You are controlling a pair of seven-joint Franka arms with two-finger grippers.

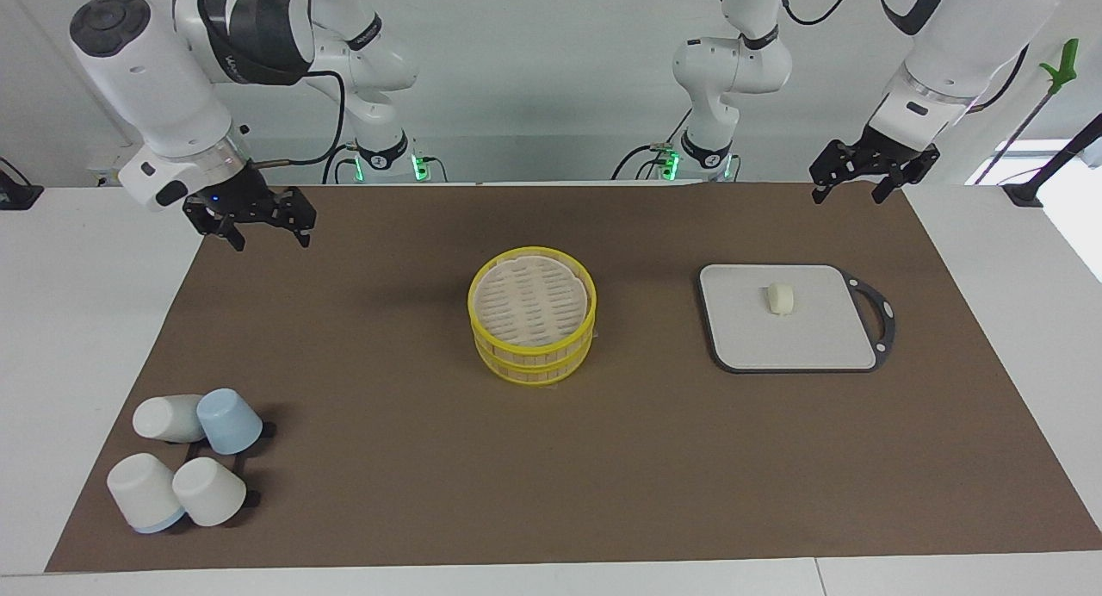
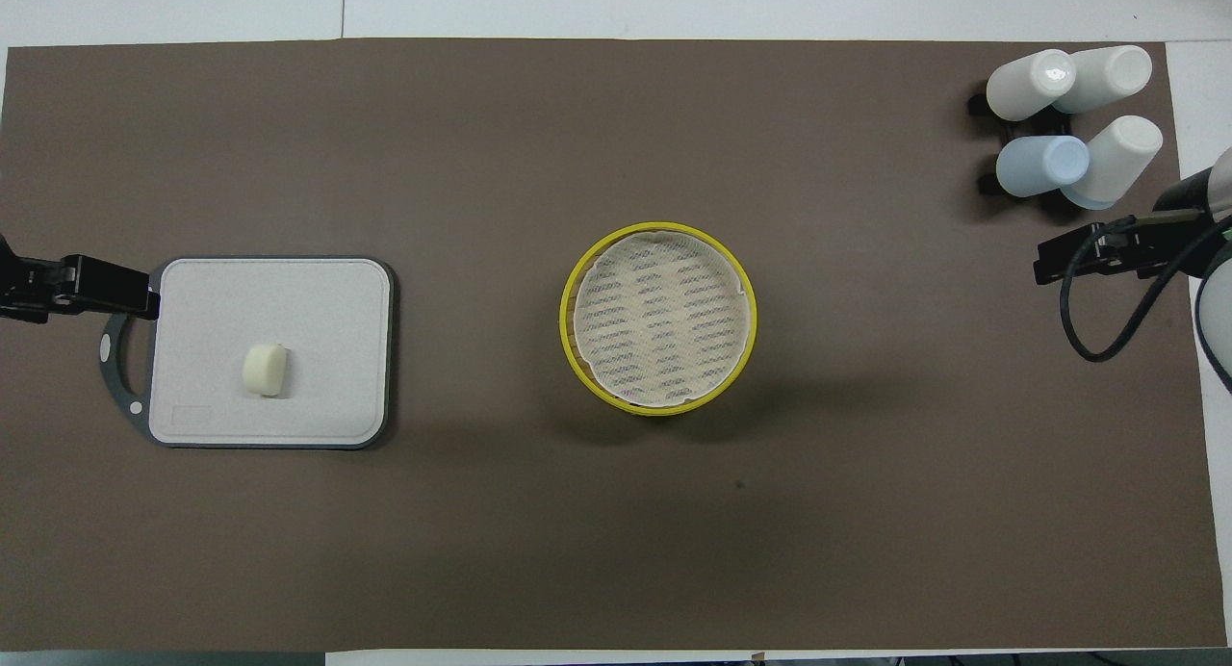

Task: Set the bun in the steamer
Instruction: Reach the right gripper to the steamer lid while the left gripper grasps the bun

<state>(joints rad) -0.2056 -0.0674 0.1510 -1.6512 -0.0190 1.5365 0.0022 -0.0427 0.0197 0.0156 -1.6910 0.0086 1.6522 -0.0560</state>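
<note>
The bun [image 1: 781, 299] [image 2: 265, 370], a small cream-white lump, lies on a pale cutting board [image 1: 818, 338] [image 2: 327, 310] toward the left arm's end of the table. The yellow two-tier steamer [image 1: 532, 307] [image 2: 659, 320] stands at the mat's middle with nothing on its beige slotted top. My left gripper [image 1: 850, 195] [image 2: 87, 288] hangs open and empty over the mat's edge by the board's handle. My right gripper [image 1: 269, 241] [image 2: 1097, 254] hangs open and empty over the mat's edge at the right arm's end. Both arms wait.
Several upturned pale and light-blue cups [image 1: 185, 471] [image 2: 1073, 117] stand on a black rack, farther from the robots, at the right arm's end. A brown mat [image 1: 387, 458] covers the white table. The board's dark handle loop [image 1: 878, 316] points toward the left arm's end.
</note>
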